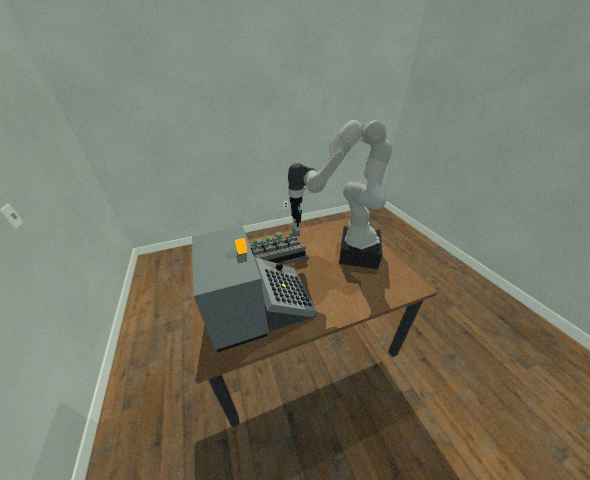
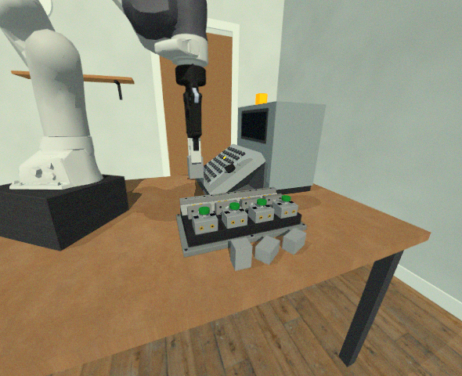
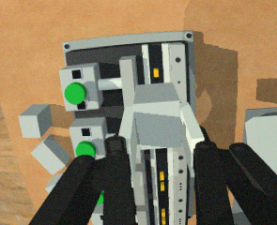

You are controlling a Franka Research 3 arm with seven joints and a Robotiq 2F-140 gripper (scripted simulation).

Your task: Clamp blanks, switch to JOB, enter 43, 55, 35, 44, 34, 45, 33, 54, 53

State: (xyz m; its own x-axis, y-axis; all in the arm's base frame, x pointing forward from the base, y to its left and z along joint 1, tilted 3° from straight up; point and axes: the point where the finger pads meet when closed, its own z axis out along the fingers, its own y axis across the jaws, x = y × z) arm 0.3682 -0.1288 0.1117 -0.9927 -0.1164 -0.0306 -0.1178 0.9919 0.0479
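Observation:
My gripper (image 1: 296, 225) (image 2: 194, 155) (image 3: 157, 119) is shut on a grey blank (image 2: 194, 170) (image 3: 157, 132). It holds the blank above the vise bed (image 2: 207, 249) (image 3: 129, 39), over the rails near one end in the wrist view. Three other grey blanks (image 2: 240, 254) (image 2: 267, 250) (image 2: 294, 240) lie on the table beside the bed. No blank shows on the visible rails; part is hidden under the held blank. The green valve knobs (image 2: 203, 210) (image 3: 75, 93) stand on their blocks, whose visible lenses look dark. One key (image 1: 283, 285) (image 2: 224, 157) glows yellow; its name is unreadable.
The sloped key panel (image 1: 305, 311) carries a black selector knob (image 1: 278, 267) (image 2: 229, 167), its setting unclear. It stands between the vise bed and the tall grey cabinet (image 1: 228, 315) (image 2: 294, 146). The amber lamp (image 1: 241, 246) (image 2: 261, 99) on the cabinet is lit.

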